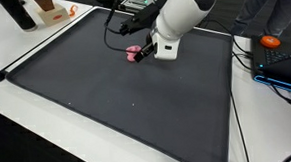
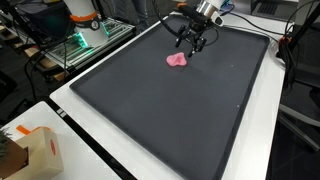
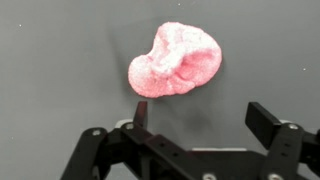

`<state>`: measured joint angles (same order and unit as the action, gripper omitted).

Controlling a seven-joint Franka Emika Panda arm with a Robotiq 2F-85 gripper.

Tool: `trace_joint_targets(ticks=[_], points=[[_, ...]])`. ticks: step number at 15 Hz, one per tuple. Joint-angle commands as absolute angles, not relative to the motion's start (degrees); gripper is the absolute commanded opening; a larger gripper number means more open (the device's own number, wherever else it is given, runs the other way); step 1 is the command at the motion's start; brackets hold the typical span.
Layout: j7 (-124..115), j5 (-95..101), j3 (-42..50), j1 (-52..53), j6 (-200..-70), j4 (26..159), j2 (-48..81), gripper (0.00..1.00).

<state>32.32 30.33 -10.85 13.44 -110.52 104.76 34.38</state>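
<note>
Pink lumpy soft blob (image 3: 175,60) lies on the dark grey mat (image 2: 150,110); your claw (image 3: 200,112) hangs close above it, fingers wide apart.

I see pink lump (image 3: 172,60), mottled, paler whitish patches across top, deeper pink in folds; mat (image 3: 60,50) plain dark grey, few pale specks; gripper (image 3: 200,118) matte black; in an exterior view arm (image 1: 182,14) glossy white, black cables; table (image 2: 258,120) white round mat; I note orange thing (image 1: 272,41); box (image 2: 35,150) tan, orange mark.
</note>
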Motion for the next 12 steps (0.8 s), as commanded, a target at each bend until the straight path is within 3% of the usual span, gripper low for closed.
trace_joint_targets(ticks=[1, 12], points=[[34.41, 33.11, -11.32, 13.42, -113.66, 110.16, 31.23, 1.00], [36.52, 35.81, -11.93, 13.36, -117.33, 114.49, 29.06, 1.00]])
